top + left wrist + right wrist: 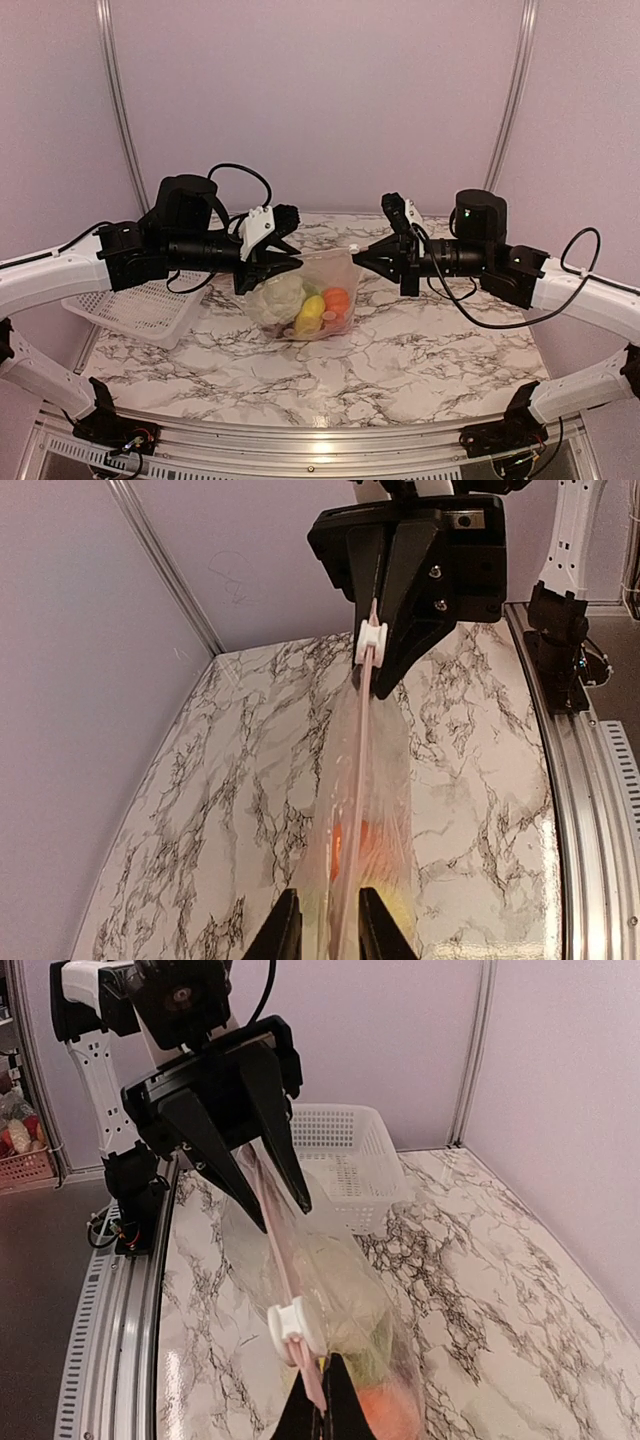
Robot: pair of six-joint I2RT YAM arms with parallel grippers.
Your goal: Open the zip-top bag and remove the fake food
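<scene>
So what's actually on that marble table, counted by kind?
Clear bag: 1
White cauliflower: 1
Yellow piece: 1
Orange piece: 1
White basket: 1
Total: 5. There may be more food hidden in the bag.

The bag (310,290) is clear, shiny, crinkly plastic. Under it, the table (420,350) looks like smooth, glossy marble.

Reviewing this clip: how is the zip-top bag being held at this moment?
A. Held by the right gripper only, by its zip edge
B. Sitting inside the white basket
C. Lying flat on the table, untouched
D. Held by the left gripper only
A: the right gripper pinches an end of the zip-top bag, its zip strip running between the left gripper's open fingers.
</scene>
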